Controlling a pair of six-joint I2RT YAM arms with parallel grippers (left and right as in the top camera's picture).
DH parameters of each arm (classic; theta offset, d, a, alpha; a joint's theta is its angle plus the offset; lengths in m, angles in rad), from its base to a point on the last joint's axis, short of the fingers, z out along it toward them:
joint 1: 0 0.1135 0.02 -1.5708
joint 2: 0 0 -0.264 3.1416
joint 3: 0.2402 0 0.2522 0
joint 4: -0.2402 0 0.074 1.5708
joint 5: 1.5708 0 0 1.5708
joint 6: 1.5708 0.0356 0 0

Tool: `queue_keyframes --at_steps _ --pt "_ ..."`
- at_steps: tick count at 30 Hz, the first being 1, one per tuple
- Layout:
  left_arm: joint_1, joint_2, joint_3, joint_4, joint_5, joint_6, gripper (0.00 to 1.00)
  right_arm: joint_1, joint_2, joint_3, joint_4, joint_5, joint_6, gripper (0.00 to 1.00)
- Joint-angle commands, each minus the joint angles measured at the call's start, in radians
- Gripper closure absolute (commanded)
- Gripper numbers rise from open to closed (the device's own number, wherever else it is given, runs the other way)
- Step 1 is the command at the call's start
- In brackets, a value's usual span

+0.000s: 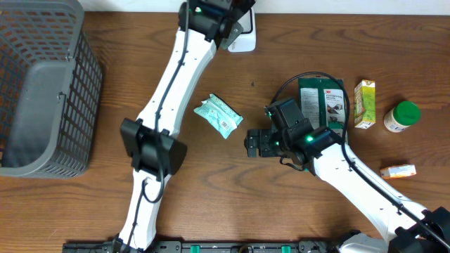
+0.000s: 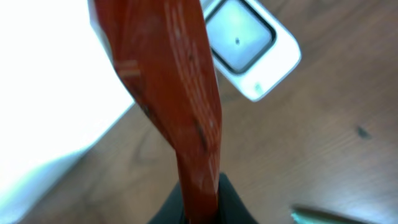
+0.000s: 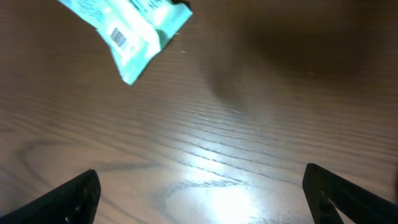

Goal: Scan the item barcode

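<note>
Right wrist — right gripper (image 3: 200,174) wide open, teal packet (image 3: 134,31) clear ahead; left gripper (image 2: 200,208) closed on red strip (image 2: 174,81).

The teal packet (image 3: 134,37) is running off the right wrist view's upper edge; the left arm (image 1: 190,56) is covering part of the white scanner (image 1: 243,43).

Place: a shop checkout mocked up on a robot test bench.
Counter: brown wood-grain table (image 1: 232,211).
Scanner: white rounded plastic barcode scanner (image 1: 242,41) at the far edge.
Basket: grey plastic mesh basket (image 1: 84,105), well left of the scanner.
Goods: teal foil packet (image 1: 219,116) with a printed barcode, on the robot's side of the scanner; to the scanner's right on that side, dark green flat packet (image 1: 329,95), green-and-yellow carton (image 1: 364,104), green-lidded white bottle (image 1: 401,117), small orange box (image 1: 398,171).
</note>
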Motion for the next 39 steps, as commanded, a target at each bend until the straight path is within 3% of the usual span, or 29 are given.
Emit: queue_keyframes --at_steps 1,6,16,24,39 --pt "0.014 0.074 0.022 0.092 -0.030 0.172 0.93 0.003 -0.002 0.009 -0.053 -0.003 -0.002 0.01" --pt "0.016 0.167 0.022 0.226 -0.030 0.286 0.93 0.003 -0.002 0.009 -0.188 0.031 -0.003 0.01" --pt "0.025 0.260 0.020 0.329 -0.031 0.411 0.93 0.003 -0.002 0.009 -0.369 0.051 -0.003 0.01" --pt "0.054 0.295 0.013 0.396 -0.030 0.495 0.93 0.003 -0.002 0.009 -0.343 0.051 -0.003 0.01" --pt "0.067 0.362 0.011 0.403 -0.030 0.548 0.93 0.002 -0.002 0.009 -0.332 0.051 -0.003 0.01"
